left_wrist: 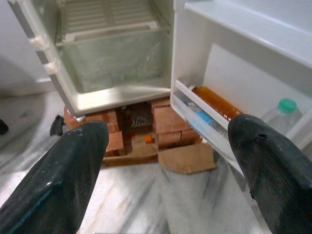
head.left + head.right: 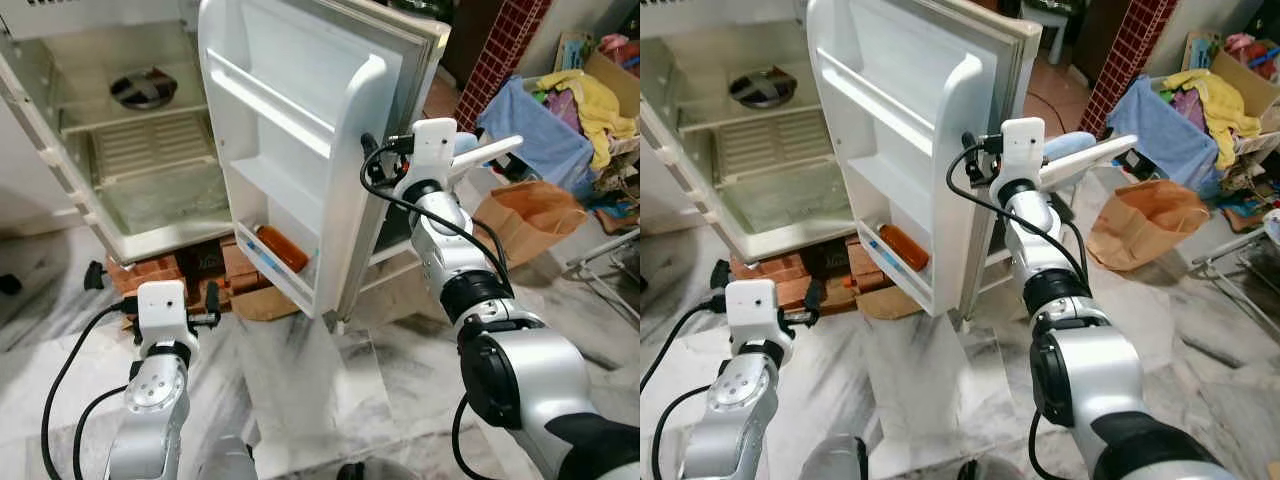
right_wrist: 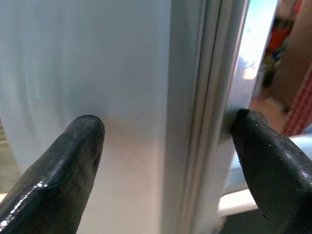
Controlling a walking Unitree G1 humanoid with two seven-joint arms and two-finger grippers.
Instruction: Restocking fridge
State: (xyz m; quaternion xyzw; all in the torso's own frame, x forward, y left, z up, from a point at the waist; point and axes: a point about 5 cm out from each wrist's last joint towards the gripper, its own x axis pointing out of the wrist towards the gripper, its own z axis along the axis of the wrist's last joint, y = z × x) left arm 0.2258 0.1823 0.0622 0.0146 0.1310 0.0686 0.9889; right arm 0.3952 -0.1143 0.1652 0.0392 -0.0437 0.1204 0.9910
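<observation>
The white fridge point(image 2: 150, 190) stands open, its door point(image 2: 300, 120) swung towards me. On the door's lowest shelf lies an orange bottle point(image 1: 217, 103), with a blue-labelled bottle point(image 1: 200, 117) and a clear bottle with a green cap point(image 1: 282, 109) beside it. My right gripper point(image 3: 165, 131) is open at the door's free edge, one finger on the inner side and one on the outer side. Held low before the fridge's base, my left gripper point(image 1: 168, 141) is open with nothing between its fingers point(image 1: 73, 161).
A dark round dish point(image 2: 143, 88) sits on the fridge's upper shelf. Bricks point(image 2: 150, 275) and a cardboard scrap point(image 1: 185, 158) lie under the fridge. A brown paper bag point(image 2: 530, 215), blue cloth point(image 2: 535, 135) and piled clothes point(image 2: 590, 100) crowd the right. The floor is marble.
</observation>
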